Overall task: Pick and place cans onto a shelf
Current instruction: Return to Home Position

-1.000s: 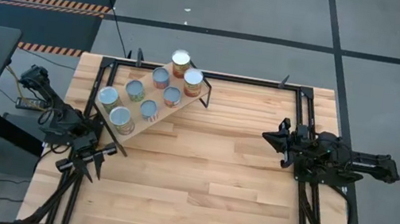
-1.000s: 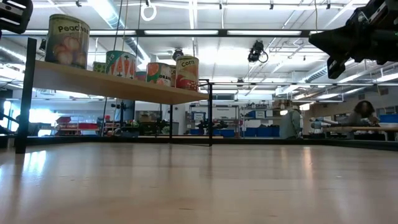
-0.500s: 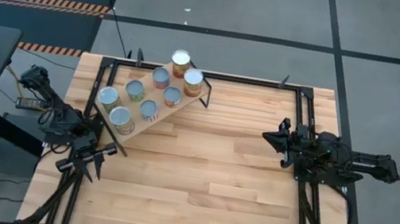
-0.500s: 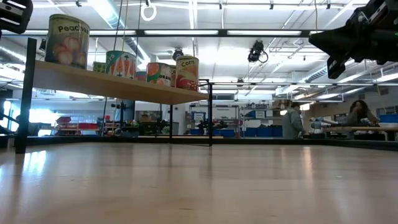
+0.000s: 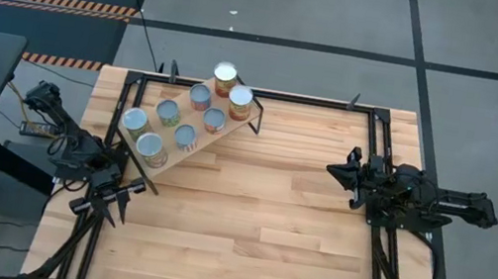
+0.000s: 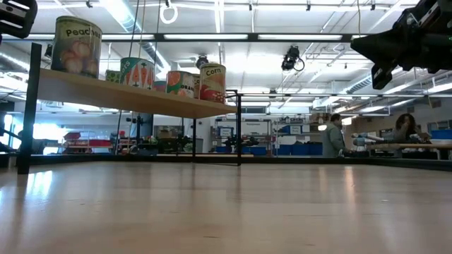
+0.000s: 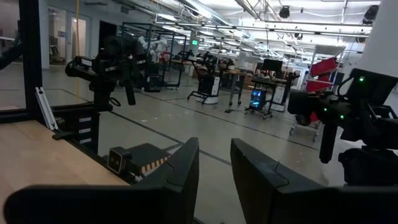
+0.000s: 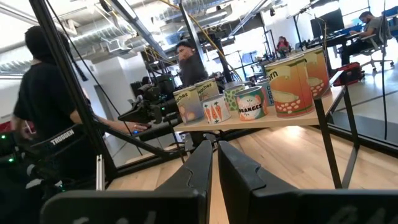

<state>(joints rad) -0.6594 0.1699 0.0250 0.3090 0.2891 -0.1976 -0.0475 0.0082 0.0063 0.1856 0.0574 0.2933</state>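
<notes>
High view, eight cans (image 5: pixel 200 95), one shelf (image 5: pixel 202 132)

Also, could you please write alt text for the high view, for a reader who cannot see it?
Seen from above, eight cans stand on a light-wood shelf set diagonally near the back-left corner of a wooden table. The left arm sits at the table's left edge and the right arm at its right edge, both clear of the shelf.

Low view: a cream-labelled round tin (image 6: pixel 76 46) reads "Peaches", a red-and-yellow tin (image 6: pixel 212 82) "Corn". Right wrist view: a green-and-orange tin (image 8: pixel 252 104) reads "ORANGES" (a black machine housing (image 8: pixel 62 138) says "TROSSEN").
</notes>
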